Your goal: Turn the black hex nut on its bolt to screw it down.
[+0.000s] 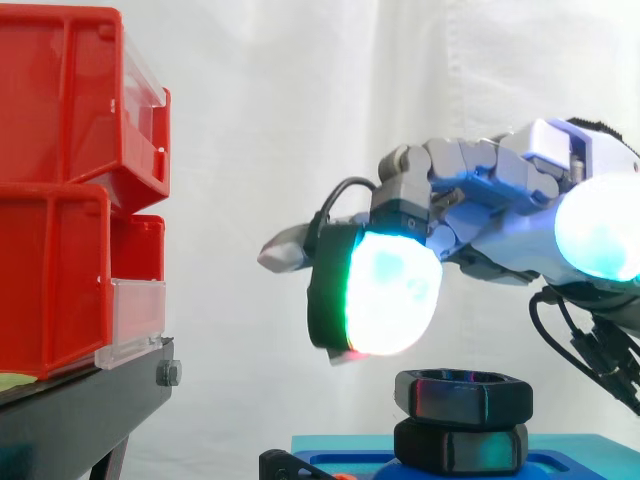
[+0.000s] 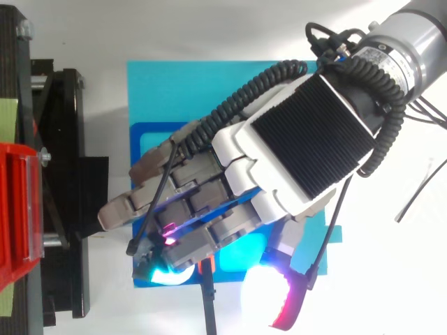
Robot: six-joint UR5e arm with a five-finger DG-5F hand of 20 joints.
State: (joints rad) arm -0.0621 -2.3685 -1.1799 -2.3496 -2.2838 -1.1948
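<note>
Beside the red bins [image 1: 60,190] on their black stand [image 1: 80,410], the robot hand [image 2: 279,160] hovers with fingers stretched out and relaxed, holding nothing, over the blue base [image 2: 174,91], where the black hex nut [image 1: 463,397] sits untouched atop a second black hex piece [image 1: 460,445].

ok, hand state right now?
Hand: open, holding nothing, above the nut and clear of it.

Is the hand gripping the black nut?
No, the hand hovers above the nut in the side view, with curtain showing between them.
</note>
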